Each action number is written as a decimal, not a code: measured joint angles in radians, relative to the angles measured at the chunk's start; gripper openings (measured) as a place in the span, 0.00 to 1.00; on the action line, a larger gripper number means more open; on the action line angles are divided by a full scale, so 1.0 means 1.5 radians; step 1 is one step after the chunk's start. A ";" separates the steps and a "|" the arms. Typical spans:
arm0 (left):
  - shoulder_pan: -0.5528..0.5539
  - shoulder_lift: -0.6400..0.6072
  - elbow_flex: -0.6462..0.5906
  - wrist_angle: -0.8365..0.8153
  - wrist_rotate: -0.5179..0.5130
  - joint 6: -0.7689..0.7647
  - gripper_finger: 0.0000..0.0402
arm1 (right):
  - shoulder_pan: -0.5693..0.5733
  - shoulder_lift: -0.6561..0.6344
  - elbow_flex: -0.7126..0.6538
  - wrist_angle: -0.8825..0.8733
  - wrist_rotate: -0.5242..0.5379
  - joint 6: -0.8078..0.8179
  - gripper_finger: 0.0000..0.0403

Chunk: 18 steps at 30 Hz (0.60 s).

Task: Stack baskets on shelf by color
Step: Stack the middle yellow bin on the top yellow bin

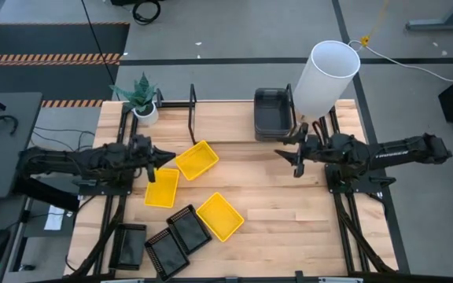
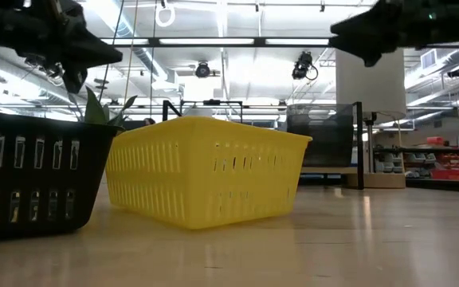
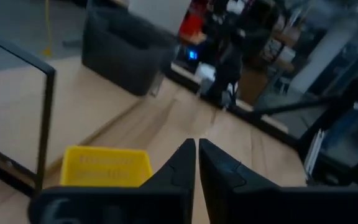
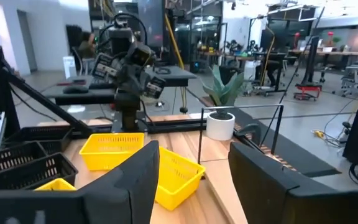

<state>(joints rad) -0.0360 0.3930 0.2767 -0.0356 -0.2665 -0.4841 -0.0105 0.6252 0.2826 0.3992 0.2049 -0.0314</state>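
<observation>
We find only dark-grey baskets point(image 1: 272, 112), apparently stacked, on the shelf point(image 1: 234, 134). Three yellow baskets point(image 1: 197, 159) and the black ones point(image 1: 177, 238) remain on the table. Left gripper point(image 1: 162, 157) clenched, empty; right gripper point(image 1: 291, 156) released.

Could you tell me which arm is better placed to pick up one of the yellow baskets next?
Probably the left: its pincer, fingers shut, hovers between two bright yellow plastic baskets. The right pincer, open, sits farther away near the smoky dark-grey basket stack.

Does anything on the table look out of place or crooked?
Yes. The baskets lie scattered at different angles: three yellow ones mid-table and black ones near the front edge. Only the grey stack sits on the shelf.
</observation>
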 joint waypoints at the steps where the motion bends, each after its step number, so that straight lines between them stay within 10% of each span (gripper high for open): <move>1: 0.000 0.016 0.010 -0.008 0.008 -0.002 0.08 | -0.005 -0.012 -0.016 0.008 0.000 0.003 0.48; 18: -0.001 0.168 0.193 -0.330 0.180 -0.037 0.17 | -0.050 -0.186 -0.175 0.065 -0.121 0.022 0.39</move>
<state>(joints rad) -0.0372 0.6455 0.5663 -0.5302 0.0037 -0.5402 -0.0850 0.3470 0.0196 0.4973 0.0231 0.0015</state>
